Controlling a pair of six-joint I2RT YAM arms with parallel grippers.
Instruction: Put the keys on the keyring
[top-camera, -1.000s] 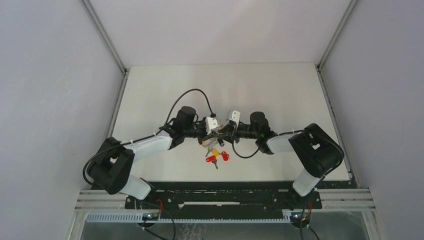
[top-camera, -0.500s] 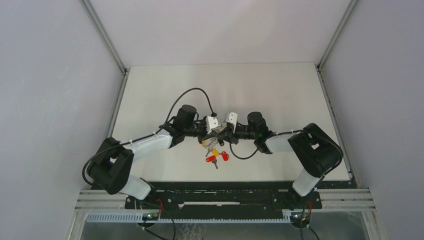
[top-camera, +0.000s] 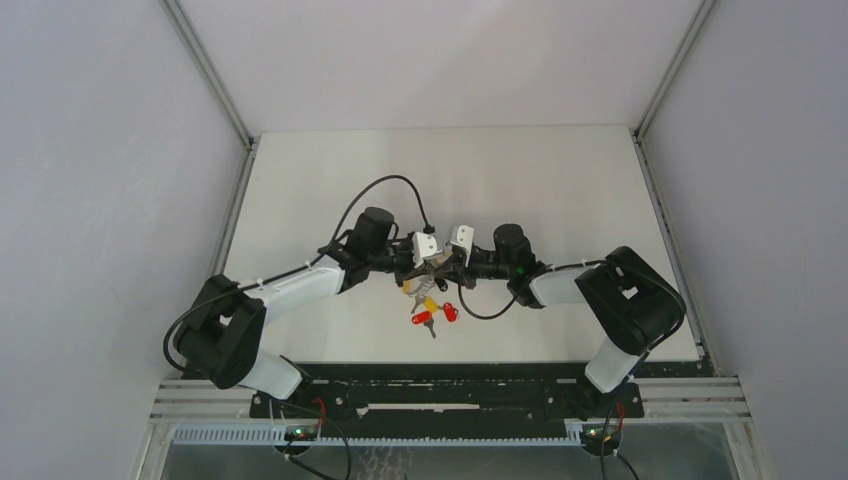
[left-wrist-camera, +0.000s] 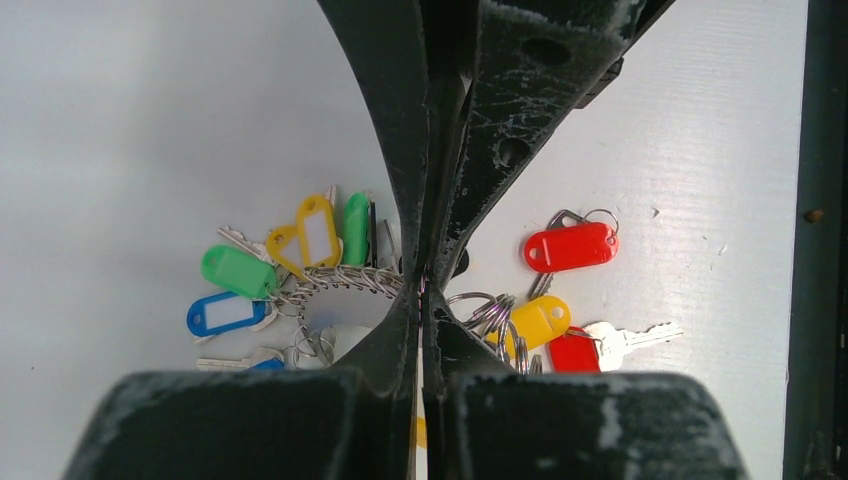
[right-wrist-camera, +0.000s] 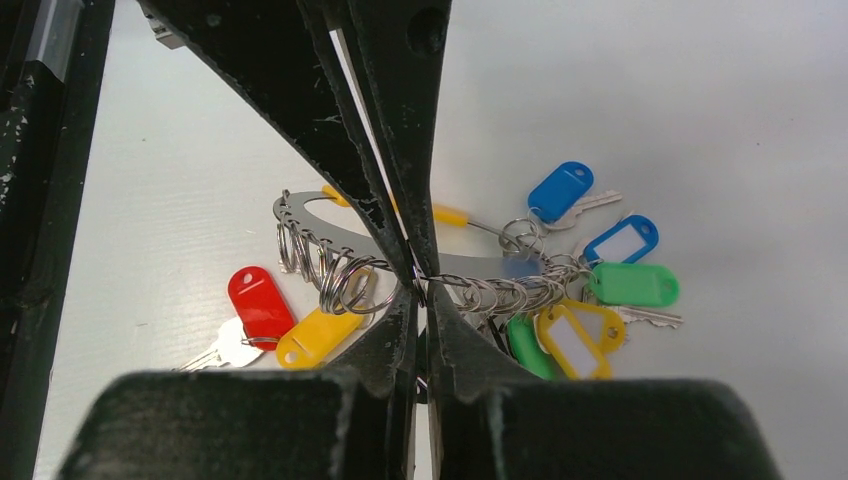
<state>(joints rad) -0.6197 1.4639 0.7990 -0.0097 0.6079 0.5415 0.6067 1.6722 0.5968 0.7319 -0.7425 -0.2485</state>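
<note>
Both claws are clamped tight on the keyring (right-wrist-camera: 288, 208) at mid-table (top-camera: 560, 180), left gripper (left-wrist-camera: 420, 292) and right gripper (right-wrist-camera: 415, 277) nose to nose. Beside them sit three keys (left-wrist-camera: 570, 247), two red-tagged and one yellow. The ring's bunch shows two green tags (right-wrist-camera: 635, 285) and two blue tags (right-wrist-camera: 560, 190).

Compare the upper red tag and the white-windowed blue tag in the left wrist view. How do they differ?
Colour: the red tag is solid; the blue tag has a white window. Side: in that view the red tag lies right of the left end effector, the blue tag left. Neighbours: a green tag sits nearest the blue tag, a yellow tag nearest the red tag. Both are oval plastic tags.
</note>
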